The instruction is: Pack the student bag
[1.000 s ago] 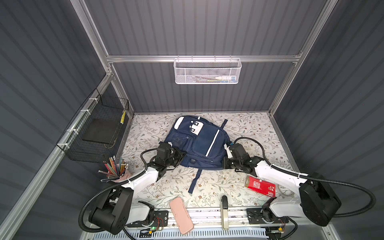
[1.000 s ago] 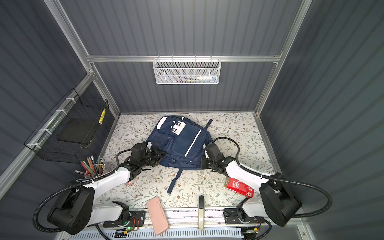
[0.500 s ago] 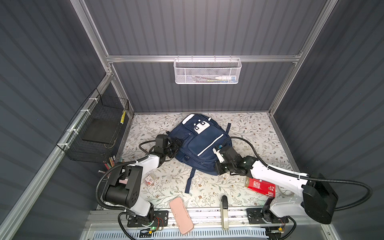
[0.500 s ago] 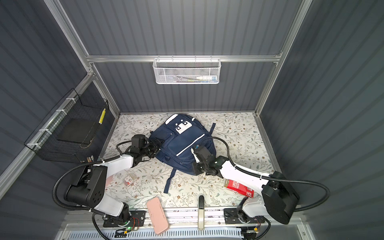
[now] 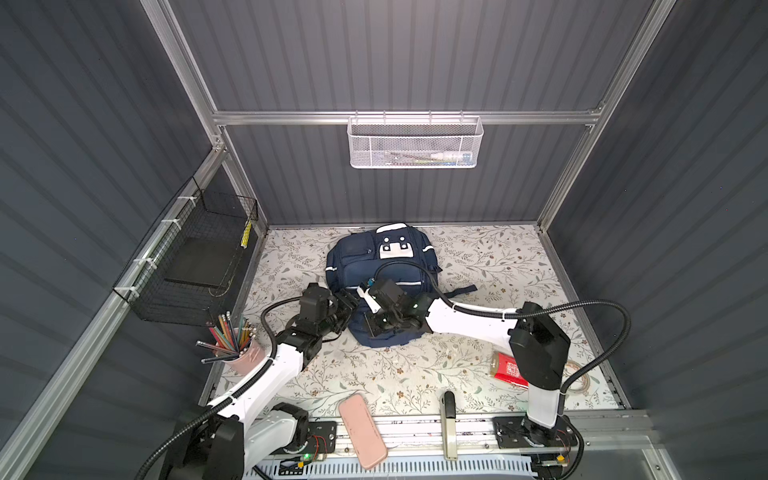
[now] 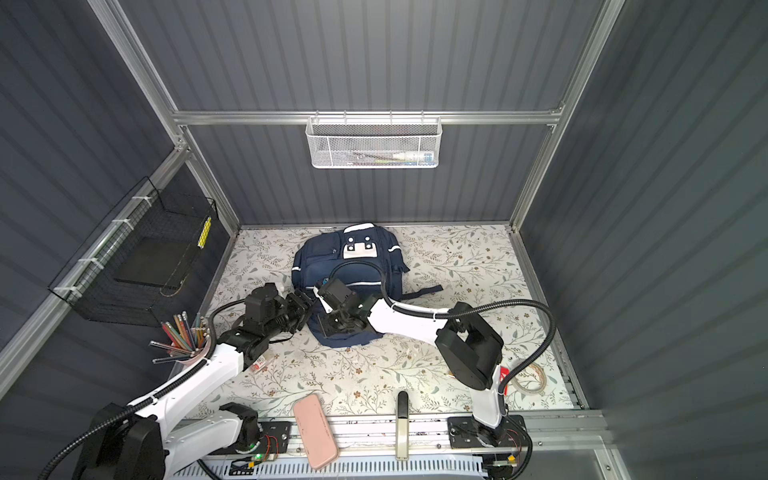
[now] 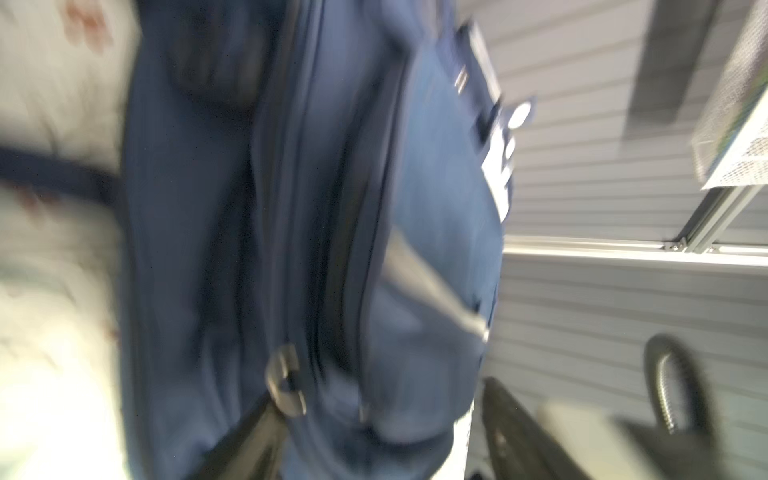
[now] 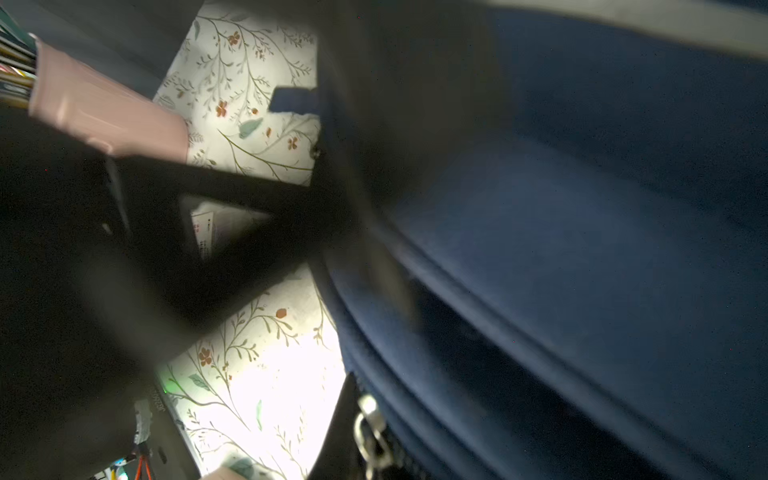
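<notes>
The student bag [image 5: 353,259] lies mid-bench, toward the back edge. It looks soft, floppy and likely light, so grip a zip pull or strap. The right hand [image 5: 376,328] is pressed together at its near end. The left hand is open.

No readable text, all print blurred

From my seat: a floral tablecloth [image 5: 478,257] covers the floor; a white mesh basket [image 5: 415,145] hangs on the back rail, contents too small to make out; a black wire basket [image 5: 166,307] on the left wall holds a flat dark slab [image 5: 199,262] and a yellow stick [image 5: 247,237]; a pink cup [image 5: 245,359] of coloured pencils [image 5: 226,336] stands just below; a pink case [image 5: 362,430] and a black-and-cream tool [image 5: 448,419] lie apart at the front edge; a red packet [image 5: 509,370] and a tape roll [image 6: 528,376] lie on the right; a small clear box [image 6: 262,360] lies near the cup.
</notes>
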`<state>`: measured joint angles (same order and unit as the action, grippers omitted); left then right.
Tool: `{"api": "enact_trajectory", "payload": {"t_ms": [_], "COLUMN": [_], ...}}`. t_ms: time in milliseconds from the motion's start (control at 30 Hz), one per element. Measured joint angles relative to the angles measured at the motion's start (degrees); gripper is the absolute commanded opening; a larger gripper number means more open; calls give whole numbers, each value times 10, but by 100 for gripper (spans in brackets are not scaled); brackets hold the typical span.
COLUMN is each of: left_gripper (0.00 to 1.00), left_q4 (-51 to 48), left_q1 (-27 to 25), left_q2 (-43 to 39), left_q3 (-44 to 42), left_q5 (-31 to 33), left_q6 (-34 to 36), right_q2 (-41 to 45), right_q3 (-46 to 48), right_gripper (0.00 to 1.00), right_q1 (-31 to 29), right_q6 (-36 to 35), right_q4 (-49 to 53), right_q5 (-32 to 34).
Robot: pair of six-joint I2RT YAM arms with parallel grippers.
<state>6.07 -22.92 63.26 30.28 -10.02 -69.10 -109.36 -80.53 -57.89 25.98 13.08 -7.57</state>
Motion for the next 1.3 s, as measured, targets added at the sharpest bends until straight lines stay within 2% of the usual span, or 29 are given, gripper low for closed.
{"api": "enact_trajectory", "payload": {"t_ms": [100,133,267,467,567,700,833,1000,1167,1200,1267,1300], "left_gripper": [8,0,0,0,0,0,0,0,0,5,24,44], "left_q4": [23,34,53,56,51,34,27,23,12,6,-10,-19], "left_q1": [-7,-7,-13,-19,-15,-2,6,19,31,37,50,58], "left_q2": [40,53,74,75,74,67,62,59,51,53,68,82], "left_q3": [-9,-9,-8,4,5,6,15,17,19,23,40,51], "left_q5": [-6,-12,-29,-59,-66,-71,-83,-94,-103,-110,-124,-126], "left_q6": [-13,-19,-26,-24,-16,-2,12,14,26,31,46,56], "right_q2": [4,6,38,147,195,241,244,207,193,200,219,233], "right_q3": [12,24,85,186,238,289,294,264,247,250,257,263], "right_gripper": [0,0,0,0,0,0,0,0,0,0,0,0], "right_q1": [-1,-1,2,35,68,145,225,298,310,307,293,281], "right_q6": [2,3,3,-7,-17,-41,-74,-103,-129,-132,-132,-129], "right_q4": [-6,-7,-31,-30,-21,-4,3,6,7,8,8,8], "right_q5": [3,6,19,30,31,16,-39,-71,-88,-88,-71,-55]}}
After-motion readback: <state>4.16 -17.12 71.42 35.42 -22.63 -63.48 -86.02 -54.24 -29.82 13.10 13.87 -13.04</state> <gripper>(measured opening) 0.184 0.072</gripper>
